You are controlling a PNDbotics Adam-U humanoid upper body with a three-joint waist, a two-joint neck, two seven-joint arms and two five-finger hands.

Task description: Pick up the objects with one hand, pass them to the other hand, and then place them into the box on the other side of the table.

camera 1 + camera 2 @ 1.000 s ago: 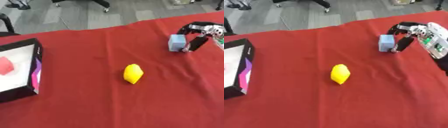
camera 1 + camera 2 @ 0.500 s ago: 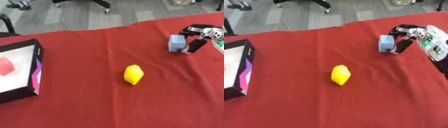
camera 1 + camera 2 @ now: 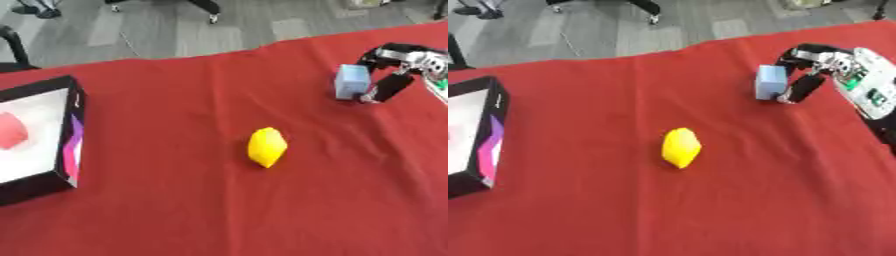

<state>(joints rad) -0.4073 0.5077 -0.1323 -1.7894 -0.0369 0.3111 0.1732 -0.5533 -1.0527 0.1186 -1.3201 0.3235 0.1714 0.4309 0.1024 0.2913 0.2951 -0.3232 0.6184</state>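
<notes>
Where my right arm comes in from the right edge of the view, my right hand [image 3: 811, 70] sits at the far right of the table [image 3: 737, 210], curled round a pale blue block [image 3: 769, 83]. The fingers [image 3: 800, 52] reach round behind the block and the thumb [image 3: 798, 90] comes down on its near side, so the block is pinched between them. It looks to be resting on the red cloth [image 3: 175, 210] or just above it; the view is too soft here for me to say which. Behind the hand, my forearm [image 3: 868, 85] shows as a pale panel with small dark and green marks.

Toward the middle of the table, well apart from my hand, a yellow object [image 3: 267, 147] lies alone on the cloth (faceted, tapering to a point at its near end). Nothing touches it.

At the far left stands the box [image 3: 72, 135], black-walled with a white inside and a strip of purple and pink on the wall facing me. A red object [image 3: 10, 131] lies inside it on the white floor, cut off by the left edge of the view.

Beyond the far edge of the cloth there is grey floor [image 3: 157, 30], with dark chair legs [image 3: 645, 7] showing at the top.
</notes>
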